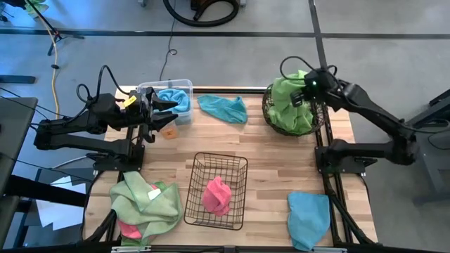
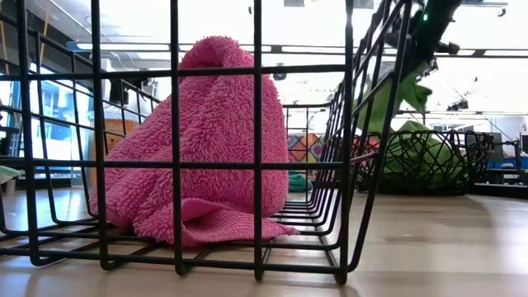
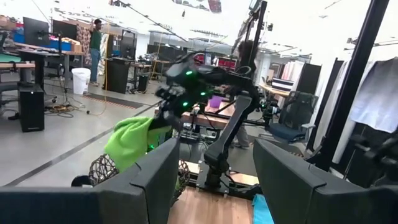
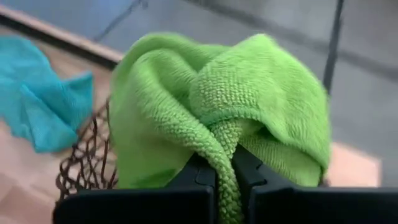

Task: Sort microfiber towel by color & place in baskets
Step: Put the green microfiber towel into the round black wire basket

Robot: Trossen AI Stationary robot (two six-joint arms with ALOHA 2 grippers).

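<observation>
Bench (image 1: 274, 151) count, left to right. Three baskets: clear bin (image 1: 184, 86), black wire basket (image 1: 216, 191), round woven basket (image 1: 271, 116).

Towels: a green and pink heap (image 1: 144, 204) at the front left corner, number of cloths there not clear. One blue towel in bin (image 1: 174, 100). One pink towel (image 1: 217, 196) inside the wire basket. One blue towel on bench (image 1: 225, 107), between bin and round basket. One blue towel at front right (image 1: 309, 218).

Left tool (image 1: 165, 112) is over the clear bin, fingers spread, holding nothing.

Right tool (image 1: 301, 95) is above the round basket, fingers pressed together, pinching a green towel (image 4: 217, 118) that drapes onto green cloth in the basket.
</observation>
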